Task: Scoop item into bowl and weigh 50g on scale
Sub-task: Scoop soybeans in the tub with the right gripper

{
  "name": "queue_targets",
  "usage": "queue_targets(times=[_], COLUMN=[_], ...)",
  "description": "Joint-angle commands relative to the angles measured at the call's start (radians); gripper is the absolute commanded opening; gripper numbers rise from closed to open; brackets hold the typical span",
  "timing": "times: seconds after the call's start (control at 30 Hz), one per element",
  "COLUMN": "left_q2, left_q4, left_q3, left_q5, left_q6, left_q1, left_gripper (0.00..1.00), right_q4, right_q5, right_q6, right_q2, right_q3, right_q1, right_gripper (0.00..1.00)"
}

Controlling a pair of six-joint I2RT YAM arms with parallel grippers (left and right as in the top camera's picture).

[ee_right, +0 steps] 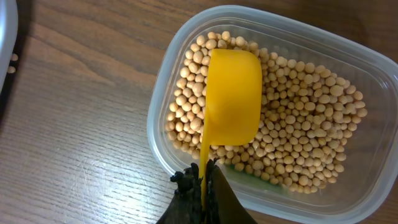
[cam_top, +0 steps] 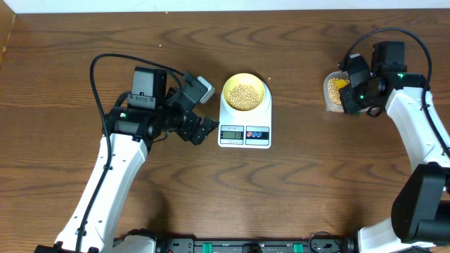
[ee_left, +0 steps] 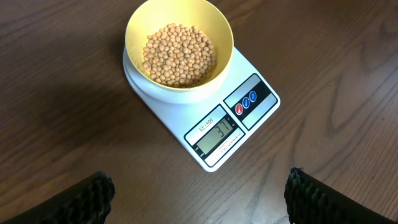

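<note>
Fingers (ee_right: 186, 198) of the right gripper (ee_right: 202, 182) are pinched tight on the thin handle of the yellow scoop (ee_right: 231, 99), which lies among the beans (ee_right: 298, 124) in the clear container (ee_right: 158, 124) at the right of the table (cam_top: 56, 84). We see the cup's smooth outer side, so we take it to be mouth-down or on edge; we cannot tell how much it holds. Left gripper (ee_left: 199, 199) hangs empty, its fingers (ee_left: 90, 198) spread wide, just left of the scale (ee_left: 180, 115). Bowl (ee_left: 219, 30) sits on the platform, partly filled with beans (ee_left: 179, 55). Display (ee_left: 216, 135) appears to read about 37, with the last digit unclear. Judgement: we are short of 50, so another scoop is in hand. To do it well, we roll the cup upright under the beans, take a modest load, lift level over the container wall, then tip slowly over the bowl's centre while watching the display. Bare table lies between container and scale, so nothing blocks the carry. Risks: spilled beans in transit, overshoot from a full dump, and a false reading if either gripper leans on the bowl or platform.
</note>
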Motion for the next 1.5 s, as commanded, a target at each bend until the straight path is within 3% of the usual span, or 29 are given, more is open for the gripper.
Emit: queue_targets(times=[0.0, 0.9, 1.47], left_q2=[-0.011, -0.011, -0.011], left_q4=[0.000, 0.000, 0.000], left_q3=[0.009, 0.009, 0.009], left_q5=[0.019, 0.019, 0.019], left_q6=[0.016, 0.016, 0.016], left_q1=[0.002, 0.002, 0.002], left_gripper=[0.90, 0.90, 0.90], right_q4=[-0.010, 0.010, 0.082], right_q5=[-0.051, -0.346, -0.440], right_q6=[-0.009, 0.001, 0.021], right_q2=[0.007, 0.007, 0.007], right_q3=[0.000, 0.000, 0.001], right_q1=[-0.019, -0.242, -0.261], right_gripper=[0.01, 0.01, 0.01])
